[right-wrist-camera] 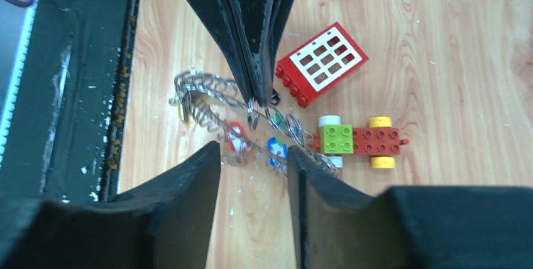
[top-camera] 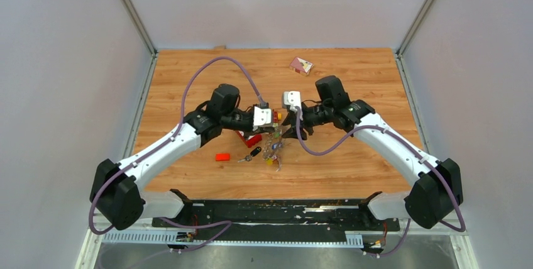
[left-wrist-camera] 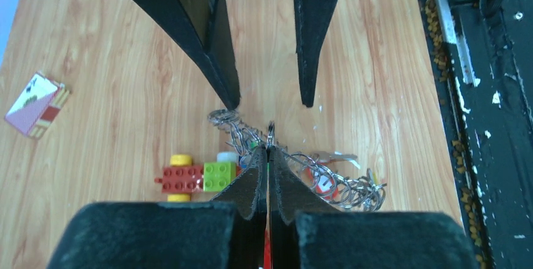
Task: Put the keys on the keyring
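Left wrist view: left jaws fully closed, pinching the wire of the keyring (left-wrist-camera: 339, 190) at its near edge. Right jaws stand apart opposite, gripping nothing, one tip close by the coils. Ring sits mid-table (top-camera: 352, 156), beside the toy car (right-wrist-camera: 358, 140); whether it is lifted, cannot tell. A loose black-headed key (top-camera: 252, 153) lies just left of it.

Judgement: hold the left pinch firm and level. The right arm should take the loose key by its head and thread its hole onto the ring's open end.

No writing legible; the patterned card box (top-camera: 300, 65) is too small to read.
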Robot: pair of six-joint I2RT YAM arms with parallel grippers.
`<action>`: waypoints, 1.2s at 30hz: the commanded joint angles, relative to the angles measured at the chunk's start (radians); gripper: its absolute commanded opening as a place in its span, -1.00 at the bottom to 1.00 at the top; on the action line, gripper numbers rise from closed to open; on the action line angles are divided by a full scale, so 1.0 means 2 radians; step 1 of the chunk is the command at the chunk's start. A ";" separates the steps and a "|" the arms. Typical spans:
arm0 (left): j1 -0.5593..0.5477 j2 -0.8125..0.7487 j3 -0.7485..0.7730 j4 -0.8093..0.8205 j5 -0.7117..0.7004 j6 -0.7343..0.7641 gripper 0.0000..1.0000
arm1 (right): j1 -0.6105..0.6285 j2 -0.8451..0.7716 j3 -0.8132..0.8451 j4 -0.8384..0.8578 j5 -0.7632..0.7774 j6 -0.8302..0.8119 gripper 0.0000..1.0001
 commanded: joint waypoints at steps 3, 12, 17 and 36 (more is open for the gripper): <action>-0.007 0.008 0.072 -0.124 -0.042 0.033 -1.00 | -0.001 -0.021 -0.009 0.043 0.040 0.008 0.12; -0.008 -0.018 0.099 -0.192 -0.036 0.108 -1.00 | -0.001 -0.061 0.009 0.039 0.138 0.043 0.41; -0.008 -0.018 0.108 -0.213 -0.030 0.153 -1.00 | -0.001 -0.109 0.008 0.058 0.211 0.077 0.70; -0.048 0.083 0.354 -0.425 -0.131 0.052 -1.00 | 0.000 -0.066 -0.023 0.170 -0.048 0.156 -0.09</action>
